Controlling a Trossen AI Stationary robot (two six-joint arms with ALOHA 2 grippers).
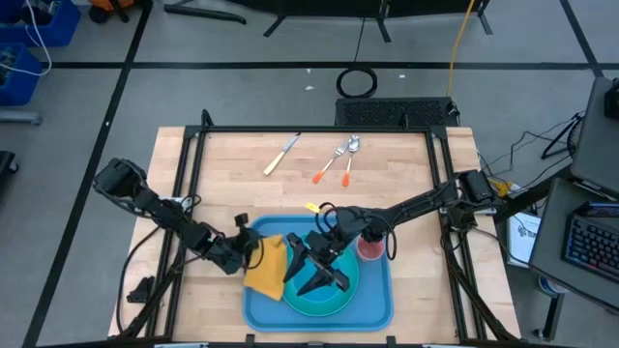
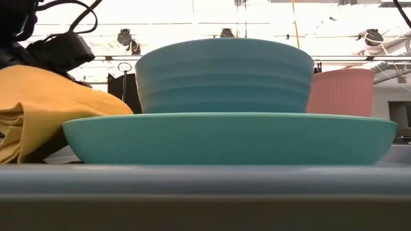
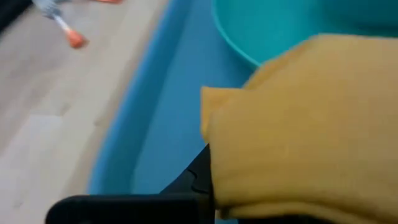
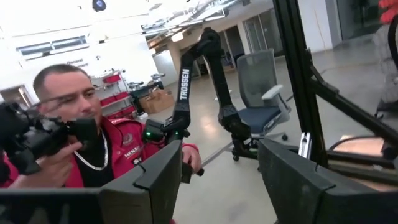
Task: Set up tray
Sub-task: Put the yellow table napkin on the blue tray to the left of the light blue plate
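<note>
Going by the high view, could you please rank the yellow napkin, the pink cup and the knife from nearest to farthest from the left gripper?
1. Yellow napkin: right at the left gripper, on the tray's left edge.
2. Knife: on the bare table, toward the far edge.
3. Pink cup: across the tray, on its right side.

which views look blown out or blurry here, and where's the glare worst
Low view: the room's ceiling behind the bowl is washed out white, while the tray rim up close is a soft blur. Left wrist view: the napkin and the table's cutlery are smeared and out of focus. Right wrist view: bright ceiling lights glare at the upper part. High view: evenly lit and sharp.
</note>
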